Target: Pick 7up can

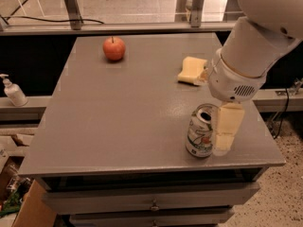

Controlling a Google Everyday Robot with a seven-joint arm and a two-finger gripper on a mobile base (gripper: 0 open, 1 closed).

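Table (118, 112): flat grey top, matte, squared edges, drawers beneath. 7up can (202, 131): small cylinder, silver-white metal, green lettering, red spot, shiny open top; upright near the front right edge. Gripper (225, 132): pale yellow, blocky, smooth plastic look, hanging from a bulky white rounded arm, down at can height, just beside the can's right side; spread wide open. Apple (114, 48): round, red, glossy, far left. Sponge (192, 70): soft yellow slab, back right, well apart from the can
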